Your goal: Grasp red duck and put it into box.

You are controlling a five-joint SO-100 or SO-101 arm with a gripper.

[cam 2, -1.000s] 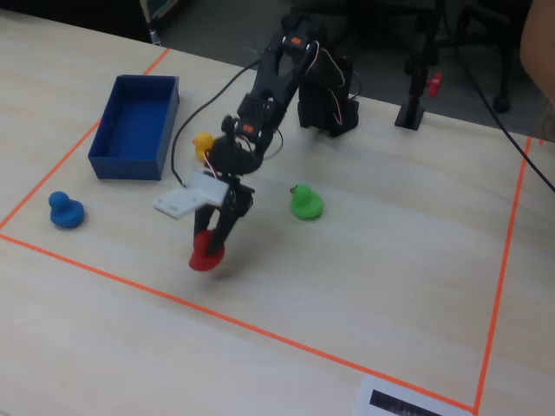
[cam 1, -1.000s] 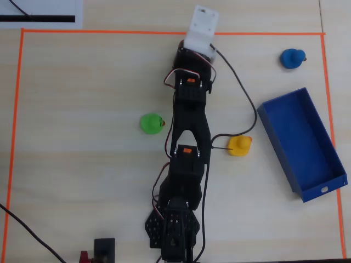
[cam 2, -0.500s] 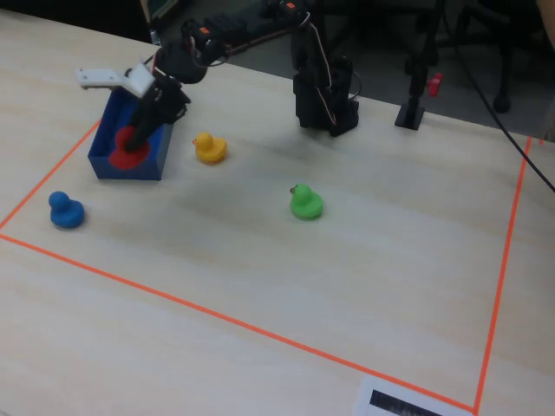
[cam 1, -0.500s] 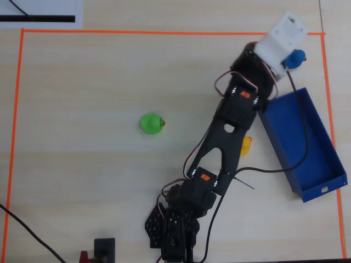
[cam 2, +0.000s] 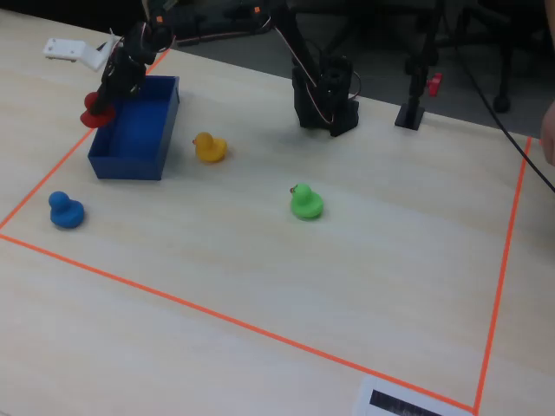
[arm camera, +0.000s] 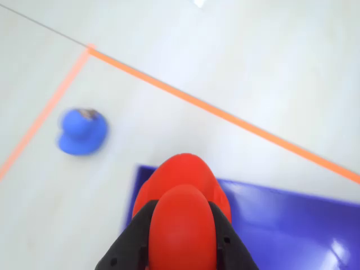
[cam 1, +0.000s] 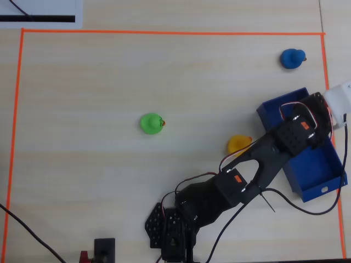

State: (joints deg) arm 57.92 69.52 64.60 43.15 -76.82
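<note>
The red duck is gripped between the two dark fingers of the end effector, which are closed against its sides in the wrist view. In the fixed view the duck is held in the air at the far left edge of the box, above that wall rather than inside the tray. The box itself is seen resting on the surface with nothing lying in it. In the overhead view the arm is stretched across the box and the duck is hidden beneath it. Relative to the box, the yellow duck is placed just beside its right wall in the fixed view, the blue duck near its front end, and the green duck well apart to the right.
</note>
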